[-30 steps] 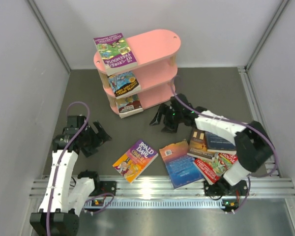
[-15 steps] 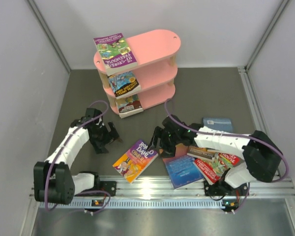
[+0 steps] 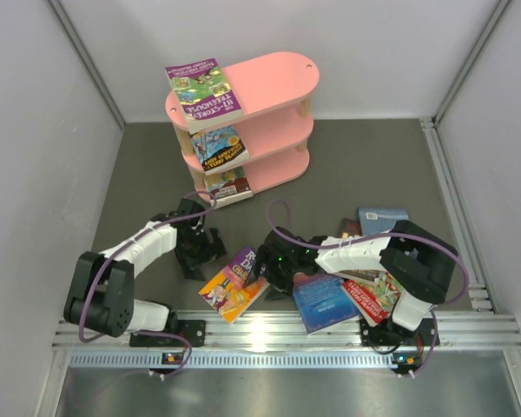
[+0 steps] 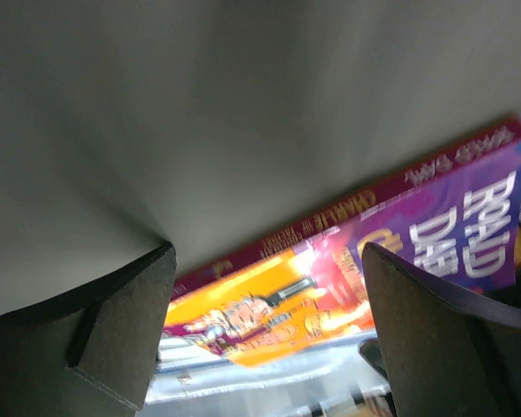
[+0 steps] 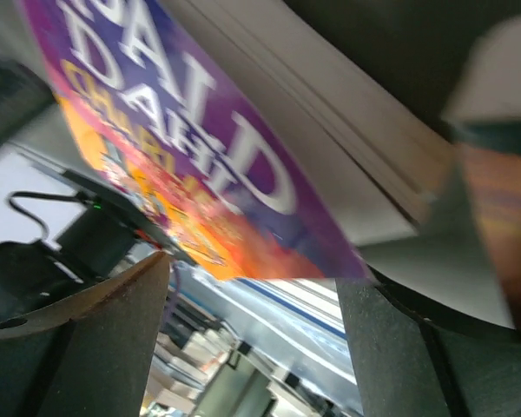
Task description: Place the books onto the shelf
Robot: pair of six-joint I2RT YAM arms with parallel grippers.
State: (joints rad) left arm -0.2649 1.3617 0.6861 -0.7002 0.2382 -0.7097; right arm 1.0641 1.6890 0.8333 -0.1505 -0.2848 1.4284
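**Two end effectors flank a paperback at centre frame**

In the overhead view, the left end effector [image 3: 201,250] and the right end effector [image 3: 262,263] sit low over the dark table [image 3: 365,165], one on each side of a purple-and-yellow paperback [image 3: 230,287] at lower centre. The left one sits just beside the book's upper left edge. Its wrist camera shows both fingers [image 4: 122,321] spread wide, with the book's spine and cover in the gap beyond them and nothing gripped. The right one sits at the book's upper right corner. Its wrist camera shows its fingers [image 5: 78,339] also parted, with the cover and page edges filling the view between them; whether they touch the book cannot be told.

The pink shelf [image 3: 269,87] stands at upper centre with one book at the left end of each tier: a purple-covered book [image 3: 204,91] on top, a dark book [image 3: 219,148] in the middle and a third book [image 3: 227,185] at the bottom. A blue book [image 3: 324,301] lies flat at lower right, beside a pile of books [image 3: 378,288] partly under the right arm. Another blue book [image 3: 382,217], partly hidden under the right arm, lies right beside the pile, further up at right.
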